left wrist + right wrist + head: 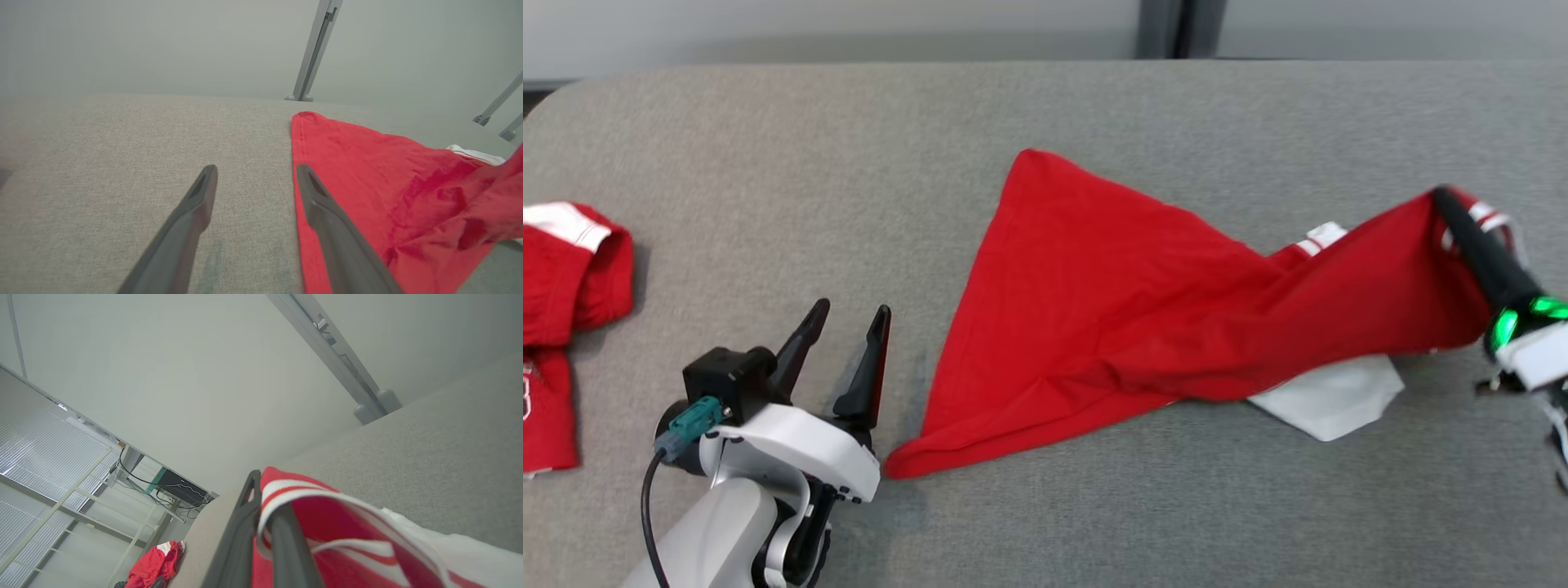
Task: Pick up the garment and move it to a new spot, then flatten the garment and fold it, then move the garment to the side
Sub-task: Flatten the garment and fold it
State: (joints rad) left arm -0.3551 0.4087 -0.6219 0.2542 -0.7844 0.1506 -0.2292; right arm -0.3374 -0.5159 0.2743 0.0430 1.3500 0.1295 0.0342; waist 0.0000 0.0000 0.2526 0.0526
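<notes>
Open table point(768, 163) around garment point(1094, 302); red clothes point(564, 278) seemingly block left edge.

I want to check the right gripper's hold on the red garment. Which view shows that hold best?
The right wrist view: the right gripper is shut on the red garment's striped trim, close up. The head view shows that hold small, at the right edge; the left wrist view shows the garment's hemmed edge.

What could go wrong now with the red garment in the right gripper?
The right gripper pinches only the striped edge of the red fabric garment, so it may slip free. The cloth is twisted in the middle; pulling could tighten that bunch. The open left gripper holds nothing, so the near corner may drag.
</notes>
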